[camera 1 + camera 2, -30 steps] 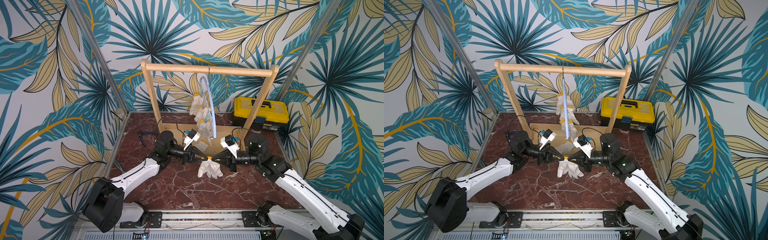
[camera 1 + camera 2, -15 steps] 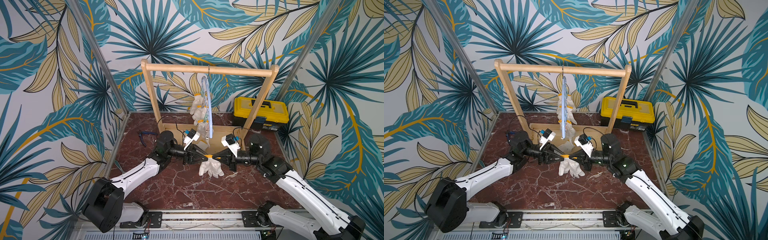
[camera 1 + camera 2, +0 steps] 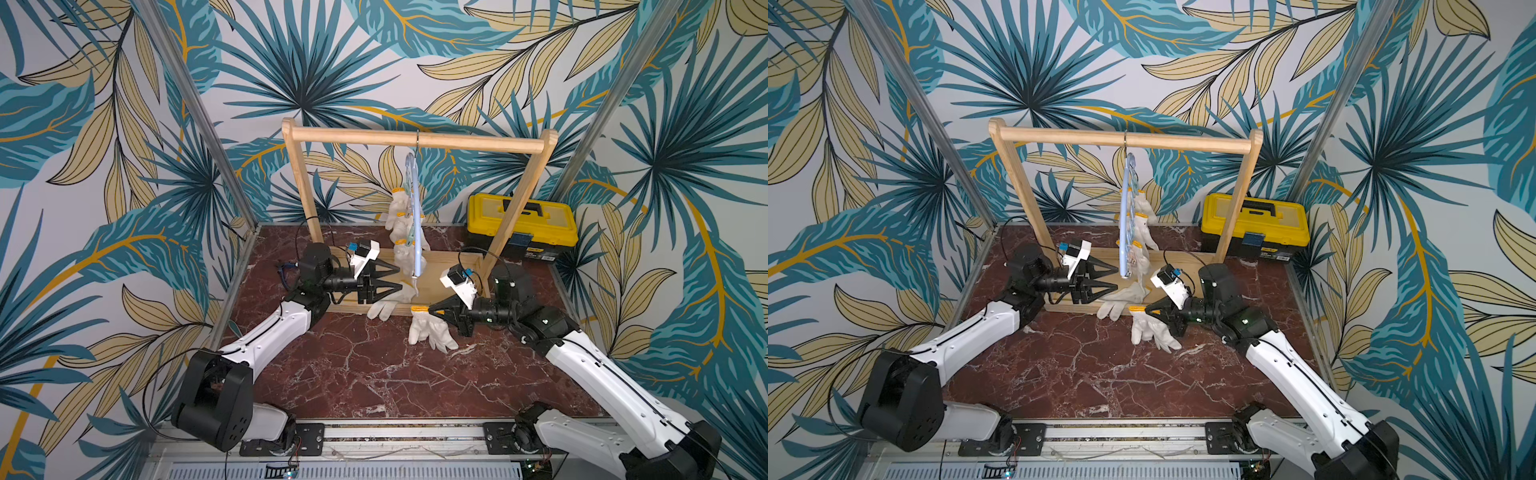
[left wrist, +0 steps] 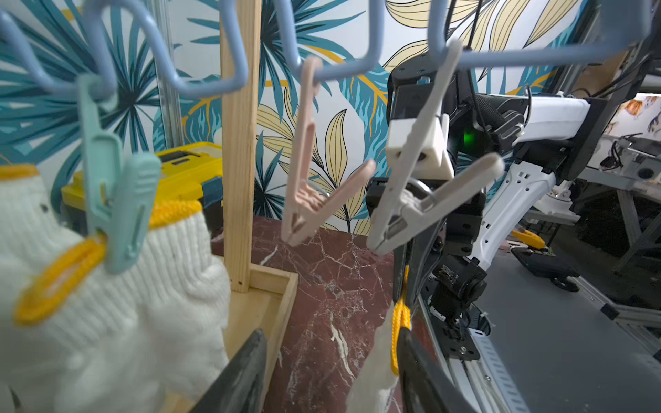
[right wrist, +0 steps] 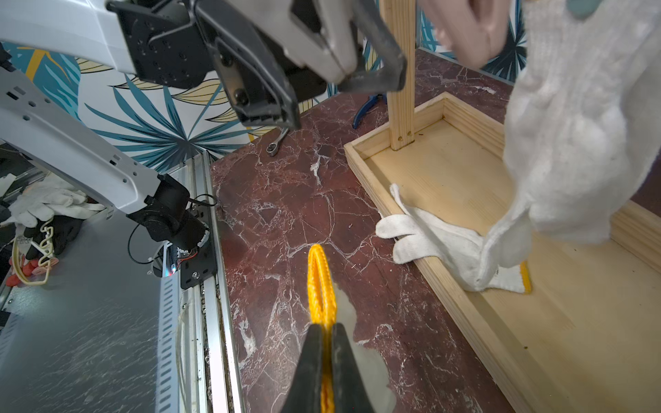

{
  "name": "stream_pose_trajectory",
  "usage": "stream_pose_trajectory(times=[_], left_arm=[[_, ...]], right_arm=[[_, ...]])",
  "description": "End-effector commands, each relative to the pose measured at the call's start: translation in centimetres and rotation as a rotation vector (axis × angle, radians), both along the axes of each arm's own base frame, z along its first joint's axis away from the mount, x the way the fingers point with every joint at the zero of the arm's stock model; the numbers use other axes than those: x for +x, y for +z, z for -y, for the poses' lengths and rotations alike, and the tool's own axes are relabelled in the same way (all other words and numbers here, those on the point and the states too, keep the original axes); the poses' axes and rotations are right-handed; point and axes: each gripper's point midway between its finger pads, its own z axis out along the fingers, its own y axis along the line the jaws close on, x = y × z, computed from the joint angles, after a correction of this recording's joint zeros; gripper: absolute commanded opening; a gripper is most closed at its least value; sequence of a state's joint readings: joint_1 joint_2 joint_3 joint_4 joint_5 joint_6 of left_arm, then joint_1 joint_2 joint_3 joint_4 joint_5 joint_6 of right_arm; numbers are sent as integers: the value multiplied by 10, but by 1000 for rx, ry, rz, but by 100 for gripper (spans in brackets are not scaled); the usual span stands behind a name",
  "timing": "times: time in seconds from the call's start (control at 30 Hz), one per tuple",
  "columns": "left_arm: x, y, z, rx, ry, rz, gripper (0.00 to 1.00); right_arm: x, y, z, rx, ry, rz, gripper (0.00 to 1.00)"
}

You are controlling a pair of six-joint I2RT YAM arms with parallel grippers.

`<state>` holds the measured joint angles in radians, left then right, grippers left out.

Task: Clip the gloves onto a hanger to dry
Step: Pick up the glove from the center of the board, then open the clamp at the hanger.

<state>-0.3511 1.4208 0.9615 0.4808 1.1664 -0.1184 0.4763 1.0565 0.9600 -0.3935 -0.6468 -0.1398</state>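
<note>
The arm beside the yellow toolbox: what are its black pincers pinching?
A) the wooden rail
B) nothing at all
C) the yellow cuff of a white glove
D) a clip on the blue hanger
C: the right gripper is shut on the yellow cuff of a white glove, which hangs below it.
</note>
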Motion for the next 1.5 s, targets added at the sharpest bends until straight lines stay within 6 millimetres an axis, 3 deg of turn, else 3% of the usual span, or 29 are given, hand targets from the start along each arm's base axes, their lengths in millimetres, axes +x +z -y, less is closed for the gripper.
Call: stream_pose_trajectory(times=[0.0, 0.43, 0.83, 1.2, 1.47], left_arm=[[6, 27, 0, -14, -58, 161, 58], [25, 42, 15, -20, -248, 152, 55], [13, 65, 29, -33, -317, 181, 54], [5, 60, 35, -29, -330, 142, 57], [8, 52, 33, -30, -244, 130, 59]], right_arm=[[5, 2, 0, -3, -6, 11, 0], [17, -3, -2, -2, -19, 18, 0], [18, -7, 1, 20, -22, 26, 0], [16, -9, 5, 24, -31, 31, 0], [16, -10, 7, 23, -42, 31, 0]])
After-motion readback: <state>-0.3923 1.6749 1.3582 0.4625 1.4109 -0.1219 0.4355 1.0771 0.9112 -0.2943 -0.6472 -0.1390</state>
